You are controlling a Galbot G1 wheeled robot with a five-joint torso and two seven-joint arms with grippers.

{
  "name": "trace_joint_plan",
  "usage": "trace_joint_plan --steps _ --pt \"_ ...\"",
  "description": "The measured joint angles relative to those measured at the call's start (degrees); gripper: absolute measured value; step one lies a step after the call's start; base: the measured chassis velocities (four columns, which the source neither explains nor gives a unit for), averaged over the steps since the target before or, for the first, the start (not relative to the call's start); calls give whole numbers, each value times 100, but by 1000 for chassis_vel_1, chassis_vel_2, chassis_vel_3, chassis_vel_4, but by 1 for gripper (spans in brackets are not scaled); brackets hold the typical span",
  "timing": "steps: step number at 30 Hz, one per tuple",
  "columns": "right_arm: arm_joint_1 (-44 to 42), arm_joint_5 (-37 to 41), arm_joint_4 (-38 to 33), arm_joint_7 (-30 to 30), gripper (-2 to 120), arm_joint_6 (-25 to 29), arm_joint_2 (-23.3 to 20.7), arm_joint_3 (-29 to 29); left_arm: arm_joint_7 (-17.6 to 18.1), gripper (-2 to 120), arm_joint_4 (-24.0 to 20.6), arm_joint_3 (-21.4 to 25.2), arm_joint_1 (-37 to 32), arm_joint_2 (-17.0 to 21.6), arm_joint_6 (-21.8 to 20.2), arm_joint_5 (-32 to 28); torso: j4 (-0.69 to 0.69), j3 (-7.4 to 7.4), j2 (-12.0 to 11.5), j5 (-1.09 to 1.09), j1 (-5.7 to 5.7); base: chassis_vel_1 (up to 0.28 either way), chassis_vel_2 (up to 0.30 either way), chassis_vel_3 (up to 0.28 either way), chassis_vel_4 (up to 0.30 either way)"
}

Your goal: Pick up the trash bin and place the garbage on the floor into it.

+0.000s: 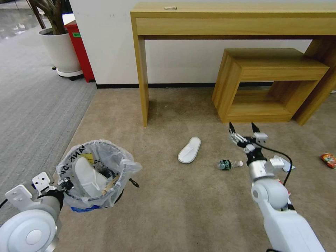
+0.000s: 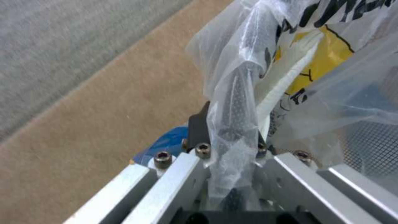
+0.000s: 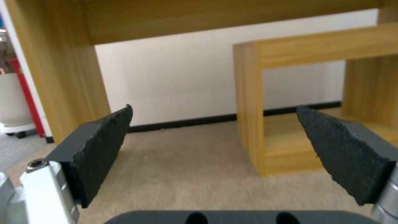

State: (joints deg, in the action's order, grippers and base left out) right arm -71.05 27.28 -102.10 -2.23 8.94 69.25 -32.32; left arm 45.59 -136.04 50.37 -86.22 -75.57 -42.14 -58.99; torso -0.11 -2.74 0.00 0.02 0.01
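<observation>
A: Where's the left gripper [image 1: 64, 183]?

B: Low at the robot's left, clamped onto the near rim of the trash bin [image 1: 94, 175]. The left wrist view shows the bag [image 2: 236, 102] pinched between its fingers. One white slipper [image 1: 89, 176] and a wooden stick [image 1: 110, 184] lie inside the bin.

A: And the right gripper [image 1: 244, 130]?

B: The right arm reaches forward above the floor [image 1: 168, 210], pointing toward the low wooden shelf [image 1: 269, 84]. Its pads [image 3: 101, 146] stand wide apart, holding nothing.

A: What lies on the carpet?

B: A second slipper [image 1: 189, 149] near the table leg [image 1: 141, 80], a crushed bottle [image 1: 229, 164] just left of the right wrist, and a red wrapper [image 1: 329, 160] far right
</observation>
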Motion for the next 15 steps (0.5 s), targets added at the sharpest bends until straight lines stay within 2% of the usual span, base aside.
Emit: trace_joint_plan --steps 7,15 --pt "-313 37 -65 13 100 187 60 -290 -25 0 59 68 68 -17 -1 188 0 0 0 -3 0 0 0 0 0" --pt "-381 80 -16 139 100 409 199 -318 -57 0 93 108 79 -21 0 183 0 0 0 -1 0 0 0 0 0"
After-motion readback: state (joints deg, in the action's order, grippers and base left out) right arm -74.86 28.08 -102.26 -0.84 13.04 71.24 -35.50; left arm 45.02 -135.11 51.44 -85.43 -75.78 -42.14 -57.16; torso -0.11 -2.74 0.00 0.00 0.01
